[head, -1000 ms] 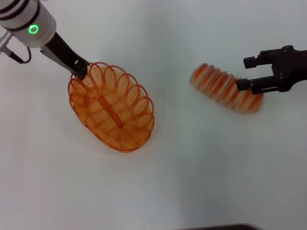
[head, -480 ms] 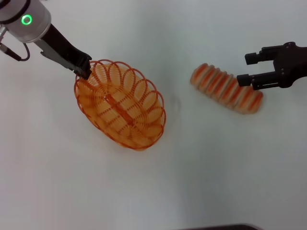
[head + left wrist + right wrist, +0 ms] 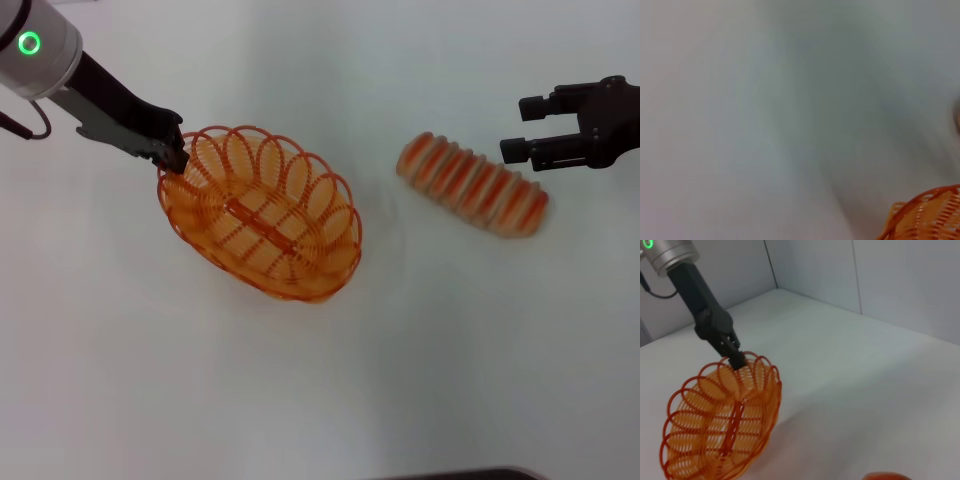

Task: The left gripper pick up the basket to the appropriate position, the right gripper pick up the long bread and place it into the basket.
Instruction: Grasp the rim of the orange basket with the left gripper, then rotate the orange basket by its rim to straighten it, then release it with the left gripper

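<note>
The oval orange wire basket (image 3: 262,212) hangs tilted from my left gripper (image 3: 174,156), which is shut on its far-left rim. The basket also shows in the right wrist view (image 3: 722,422), held by the left gripper (image 3: 735,359), and a corner of it shows in the left wrist view (image 3: 930,217). The long bread (image 3: 472,184), beige with orange-brown ridges, lies on the white table at the right. My right gripper (image 3: 522,127) is open and empty, just beyond the bread's right end. A sliver of the bread shows in the right wrist view (image 3: 885,476).
The white table (image 3: 320,380) spreads all around. Pale walls (image 3: 880,280) stand behind it in the right wrist view. A dark edge (image 3: 450,474) shows at the table's front.
My left gripper has swung the basket to the right, toward the bread, and turned it flatter. My right gripper has drawn back and up, away from the bread's right end.
</note>
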`<state>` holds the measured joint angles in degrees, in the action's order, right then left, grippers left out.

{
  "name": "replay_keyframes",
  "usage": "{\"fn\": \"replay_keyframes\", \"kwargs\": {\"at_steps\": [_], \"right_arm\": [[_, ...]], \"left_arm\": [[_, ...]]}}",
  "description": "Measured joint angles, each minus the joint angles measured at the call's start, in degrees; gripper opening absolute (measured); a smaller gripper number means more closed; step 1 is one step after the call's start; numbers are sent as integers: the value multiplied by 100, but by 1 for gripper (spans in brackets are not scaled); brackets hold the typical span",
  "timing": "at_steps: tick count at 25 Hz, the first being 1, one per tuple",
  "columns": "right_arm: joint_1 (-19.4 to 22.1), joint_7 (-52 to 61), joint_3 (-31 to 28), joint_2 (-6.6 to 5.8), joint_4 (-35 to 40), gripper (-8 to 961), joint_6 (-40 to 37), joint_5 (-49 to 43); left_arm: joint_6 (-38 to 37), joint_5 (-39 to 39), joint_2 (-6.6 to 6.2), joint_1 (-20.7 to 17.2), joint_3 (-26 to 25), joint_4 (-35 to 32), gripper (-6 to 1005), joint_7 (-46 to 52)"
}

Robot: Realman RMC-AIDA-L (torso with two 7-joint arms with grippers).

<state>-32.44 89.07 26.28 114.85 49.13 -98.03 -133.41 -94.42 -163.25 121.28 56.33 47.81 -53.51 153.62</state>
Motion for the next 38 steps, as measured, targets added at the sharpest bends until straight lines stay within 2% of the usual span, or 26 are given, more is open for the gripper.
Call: {"fn": "replay_keyframes", "kwargs": {"at_steps": [5, 12, 17, 24, 38], "right_arm": [[-8, 2, -88, 1, 0, 777, 35, 1], [-7, 111, -150, 2, 0, 777, 145, 11], [-7, 117, -193, -2, 0, 777, 205, 37], [-11, 119, -195, -33, -1, 776, 227, 86], [-25, 155, -192, -42, 0, 776, 312, 88]], "left_arm": [[22, 66, 71, -134, -140, -19, 81, 216], [152, 280, 266, -400, -729, -107, 81, 307], [449, 517, 284, -683, -688, -155, 80, 484], [709, 549, 291, -862, -368, -287, 80, 726], [931, 1026, 299, -1232, -377, -182, 79, 951]]}}
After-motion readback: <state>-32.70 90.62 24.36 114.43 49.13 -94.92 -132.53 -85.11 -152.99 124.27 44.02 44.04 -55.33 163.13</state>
